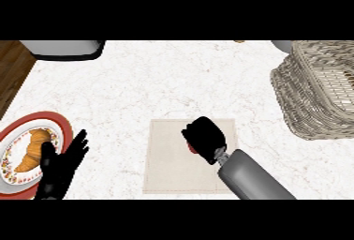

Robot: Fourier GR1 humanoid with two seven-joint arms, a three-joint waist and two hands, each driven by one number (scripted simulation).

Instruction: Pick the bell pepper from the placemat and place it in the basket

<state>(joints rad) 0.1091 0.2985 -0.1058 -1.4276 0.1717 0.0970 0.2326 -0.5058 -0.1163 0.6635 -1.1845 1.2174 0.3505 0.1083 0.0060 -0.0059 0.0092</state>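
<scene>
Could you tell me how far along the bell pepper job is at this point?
Done: nothing delivered; no pepper shows in the basket. In hand: the right robot hand is over the placemat, covering the bell pepper, only a red sliver showing. Left: lifting it, carrying it to the basket and placing it inside. The left robot hand rests open by the plate.

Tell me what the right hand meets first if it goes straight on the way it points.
Probably nothing: the right hand points up-left over the placemat, and past it only bare counter shows. If it tilts down, unclear here, the red bell pepper beneath comes first.
</scene>
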